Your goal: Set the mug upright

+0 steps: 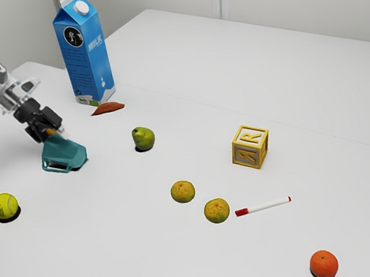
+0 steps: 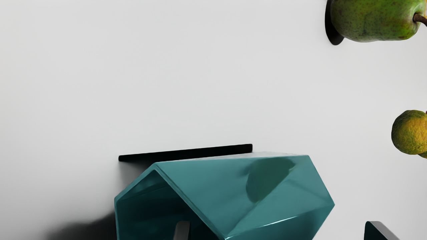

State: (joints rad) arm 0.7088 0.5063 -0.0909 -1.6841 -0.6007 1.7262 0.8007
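A side camera looks down across the table (image 1: 110, 247); the wrist's, closer, shares mug (image 2: 213, 190) and pear (image 2: 373, 20).

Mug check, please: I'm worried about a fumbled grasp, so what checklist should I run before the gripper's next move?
1. Mug upright: not ok, it lies on its side.
2. Gripper open: ok, its fingers stand apart.
3. Mug held from both sides: not ok, the finger past its base stands clear of it.
4. Other finger inside the mouth, not just over it: cannot tell.
5. Pear apart from the mug: ok, there is a gap.
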